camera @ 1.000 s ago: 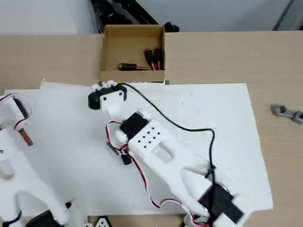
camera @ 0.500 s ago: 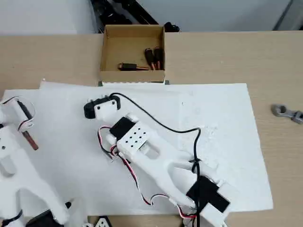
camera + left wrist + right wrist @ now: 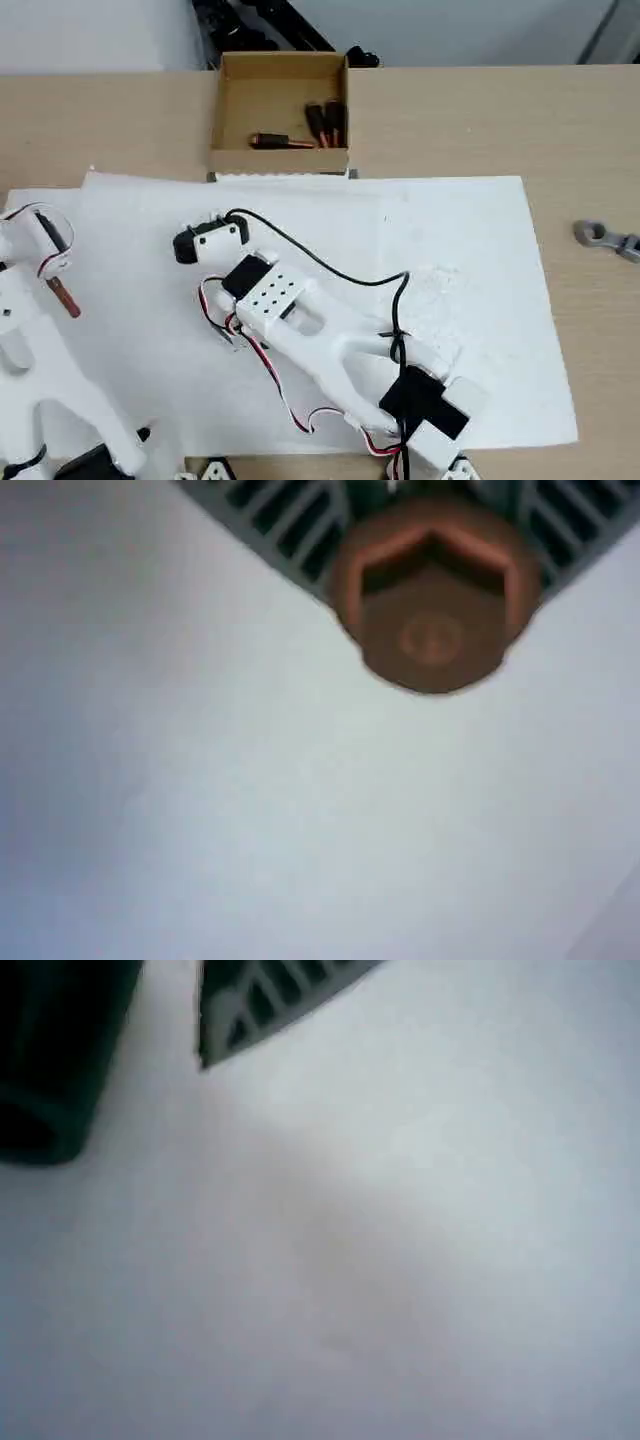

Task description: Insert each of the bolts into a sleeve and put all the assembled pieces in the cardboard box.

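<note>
Well in front of the cardboard box (image 3: pixel 280 160), your right gripper (image 3: pixel 195 240) appears clamped on a black sleeve (image 3: pixel 45 1060); far out to the box's left, the left gripper (image 3: pixel 55 285) is closed on a copper bolt (image 3: pixel 432 610); bring them together, line the bolt up with the sleeve's open bore, then push slowly; three assembled pieces (image 3: pixel 300 128) lie inside the box.
</note>
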Action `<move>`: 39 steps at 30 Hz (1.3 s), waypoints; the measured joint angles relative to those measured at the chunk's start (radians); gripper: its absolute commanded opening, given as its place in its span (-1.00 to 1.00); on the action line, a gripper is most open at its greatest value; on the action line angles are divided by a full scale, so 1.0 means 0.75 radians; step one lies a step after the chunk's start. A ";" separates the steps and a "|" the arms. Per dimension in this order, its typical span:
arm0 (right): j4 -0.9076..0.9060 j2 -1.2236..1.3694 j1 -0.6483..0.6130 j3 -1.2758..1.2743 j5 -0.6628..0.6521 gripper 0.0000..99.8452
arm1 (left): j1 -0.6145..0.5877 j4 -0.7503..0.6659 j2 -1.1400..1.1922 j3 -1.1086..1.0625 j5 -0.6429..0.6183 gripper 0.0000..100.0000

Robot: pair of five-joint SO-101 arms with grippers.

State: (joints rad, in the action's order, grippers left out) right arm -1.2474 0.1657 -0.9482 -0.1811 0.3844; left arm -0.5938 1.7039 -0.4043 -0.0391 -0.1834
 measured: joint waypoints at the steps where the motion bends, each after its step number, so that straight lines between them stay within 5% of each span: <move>1: 0.000 0.000 0.000 0.000 0.000 -0.64 | 0.000 -0.008 0.000 0.000 0.000 -0.99; 26: 0.072 0.000 0.000 -0.080 0.002 -0.65 | 0.000 -0.023 0.000 0.000 0.000 -0.99; 32: 0.072 0.000 0.008 -0.080 0.000 -1.00 | 0.000 -0.023 0.000 0.000 0.000 -0.99; 39: 0.098 0.000 0.006 -0.088 -0.108 -0.99 | 0.000 -0.035 0.000 0.000 0.000 -0.99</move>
State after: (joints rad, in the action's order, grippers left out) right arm -1.1738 0.1657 -0.9436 -0.2470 0.3030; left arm -0.5938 1.6778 -0.4043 -0.0391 -0.1834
